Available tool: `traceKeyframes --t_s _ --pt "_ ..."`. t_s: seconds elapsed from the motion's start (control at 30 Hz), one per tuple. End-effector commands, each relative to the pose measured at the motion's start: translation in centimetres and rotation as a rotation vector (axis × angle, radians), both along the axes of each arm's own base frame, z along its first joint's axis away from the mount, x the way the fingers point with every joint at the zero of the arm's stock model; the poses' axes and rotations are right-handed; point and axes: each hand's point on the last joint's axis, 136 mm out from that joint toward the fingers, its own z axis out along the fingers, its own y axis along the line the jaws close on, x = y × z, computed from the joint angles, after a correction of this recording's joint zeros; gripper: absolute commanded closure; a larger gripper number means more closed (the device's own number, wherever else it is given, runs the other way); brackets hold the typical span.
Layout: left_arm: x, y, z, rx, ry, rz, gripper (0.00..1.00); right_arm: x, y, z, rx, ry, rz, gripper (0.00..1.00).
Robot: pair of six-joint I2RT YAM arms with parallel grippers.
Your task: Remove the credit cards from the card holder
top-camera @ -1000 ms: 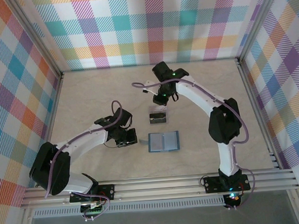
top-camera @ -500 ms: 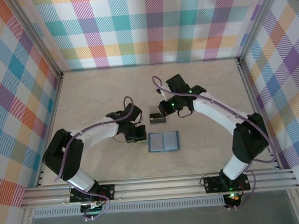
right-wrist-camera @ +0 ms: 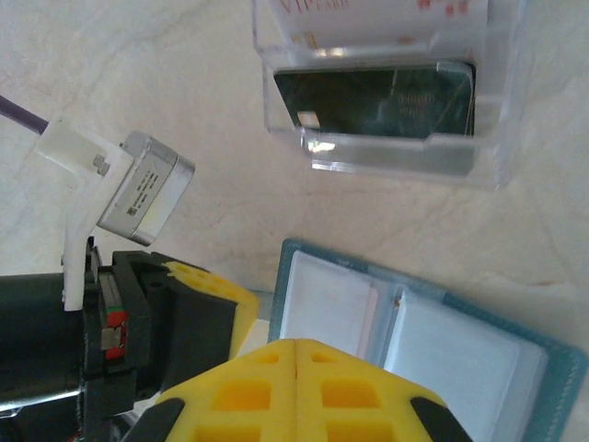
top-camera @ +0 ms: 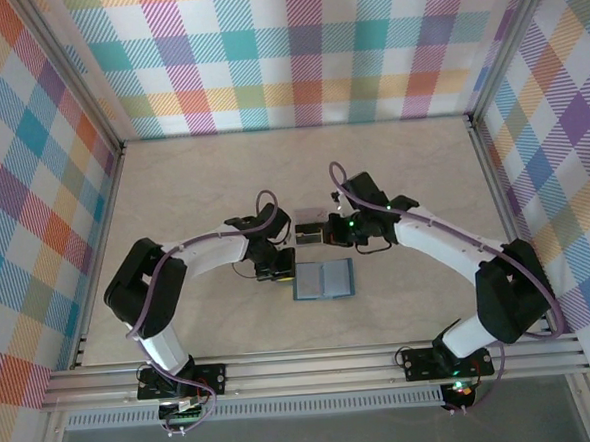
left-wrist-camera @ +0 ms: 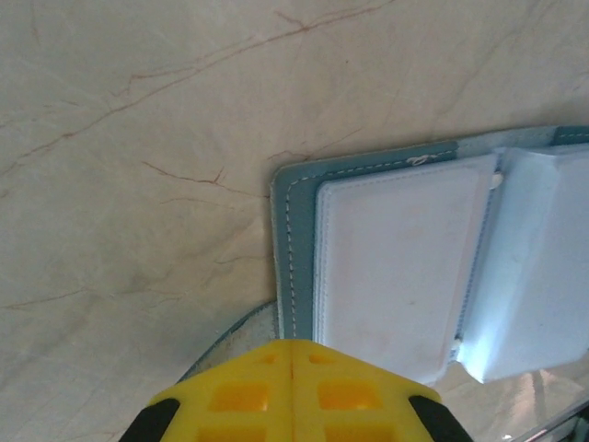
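White arms (top-camera: 207, 252), black joints (top-camera: 144, 290), purple cables (right-wrist-camera: 20, 110) — left tool (left-wrist-camera: 293, 348) and right tool (right-wrist-camera: 294, 346) yellow.

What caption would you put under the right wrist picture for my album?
Open teal card holder on the table, near a clear stand holding a dark credit card.

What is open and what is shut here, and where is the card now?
wallet: open, lying flat on the table, pockets look empty.
dark card: out of the wallet, sitting in the clear box.
clear box: on the table just past the wallet, holding the dark card.
left gripper: shut, at the wallet's edge.
right gripper: shut, close to the wallet.
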Motion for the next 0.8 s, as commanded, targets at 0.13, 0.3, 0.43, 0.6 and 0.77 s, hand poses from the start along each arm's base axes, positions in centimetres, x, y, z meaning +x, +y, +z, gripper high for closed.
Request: traceKeyframes --t_s 0.13,0.3,0.43,0.6,0.77 --pt "-0.1 -0.3 -0.9 0.028 -0.002 -0.027 0.94 -1.3 3.0 -1.2 0.129 0.126 -0.023 0.97" --pt "-0.4 0.3 -1.5 0.051 0.000 -0.020 0.95 -2.1 4.2 -2.8 0.118 0.191 -0.018 0.96" --pt "-0.8 0.6 -2.0 0.061 0.011 -0.018 0.95 -2.5 5.2 -4.1 0.101 0.221 -0.004 0.96" --pt "-1.1 0.9 -2.3 0.061 0.015 -0.011 0.95 -3.0 6.5 -5.5 0.084 0.262 0.020 0.96" --pt "-1.5 1.1 -2.4 0.060 0.018 -0.007 0.95 -3.4 7.6 -6.6 0.073 0.290 0.038 0.97"
